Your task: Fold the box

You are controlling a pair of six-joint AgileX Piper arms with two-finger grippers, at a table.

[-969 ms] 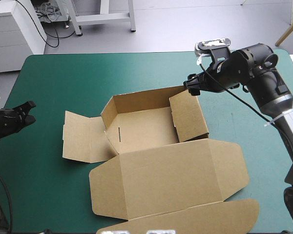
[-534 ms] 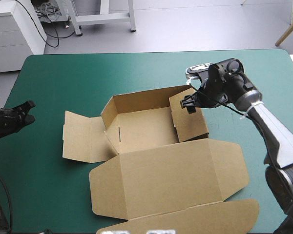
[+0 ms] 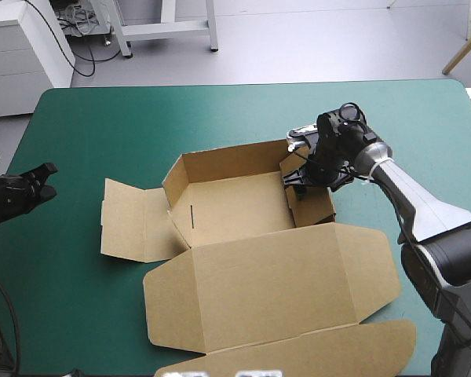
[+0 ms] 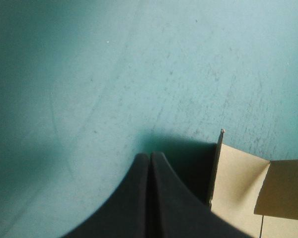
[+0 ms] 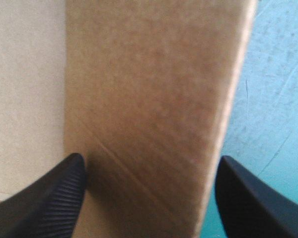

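The brown box (image 3: 235,208) lies mid-table with its back wall raised, its left flap (image 3: 129,220) flat and its wide lid (image 3: 275,283) spread toward the near edge. My right gripper (image 3: 300,181) is down at the top of the box's right wall (image 3: 318,203). In the right wrist view this gripper (image 5: 149,198) is open, one black finger on each side of the wall (image 5: 149,99). My left gripper (image 3: 47,179) hovers shut near the table's left edge, apart from the box. The left wrist view shows its fingers (image 4: 150,163) joined over the teal-green cover, with the flap's corner (image 4: 238,183) beside them.
Teal-green cover (image 3: 141,126) lies bare between the box and the far edge. A broad strip (image 3: 55,267) runs down the left. The lid's tuck flap (image 3: 361,345) reaches almost to the near edge.
My right gripper has come down and leftward onto the box's right wall, which now stands steeper and leans inward. The left arm has not moved.
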